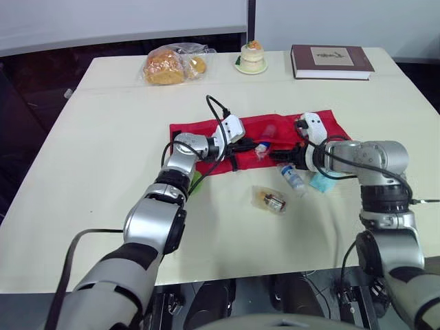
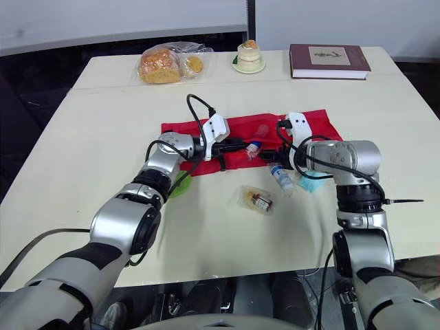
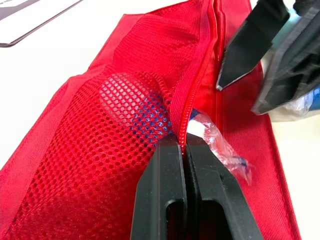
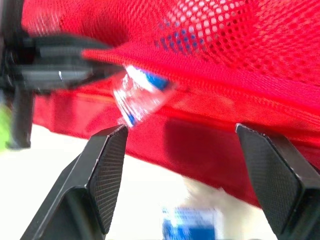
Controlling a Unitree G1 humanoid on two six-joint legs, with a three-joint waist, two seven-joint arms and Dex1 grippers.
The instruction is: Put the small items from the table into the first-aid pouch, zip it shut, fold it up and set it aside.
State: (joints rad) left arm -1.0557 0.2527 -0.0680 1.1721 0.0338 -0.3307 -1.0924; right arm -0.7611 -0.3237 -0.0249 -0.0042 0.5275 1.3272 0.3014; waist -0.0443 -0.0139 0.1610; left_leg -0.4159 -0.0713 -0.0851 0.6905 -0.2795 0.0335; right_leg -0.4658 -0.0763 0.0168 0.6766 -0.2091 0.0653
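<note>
The red first-aid pouch (image 1: 324, 124) lies open flat in the middle of the table. My left gripper (image 3: 184, 146) is shut on the zip edge of its mesh pocket (image 3: 115, 145), holding it slightly raised. A clear packet with blue print (image 4: 142, 95) sticks halfway out of that pocket opening. My right gripper (image 4: 180, 131) stands open just in front of the packet, at the pouch's near edge, with nothing between its fingers. On the table nearby lie a small white bottle (image 1: 294, 179), a clear sachet (image 1: 270, 199), a teal packet (image 1: 321, 182) and a green item (image 1: 196, 182).
At the table's far side are a bag of bread (image 1: 168, 64), a small cake on a saucer (image 1: 252, 56) and a dark book (image 1: 331, 62). A black cable loops over my left wrist (image 1: 216, 110).
</note>
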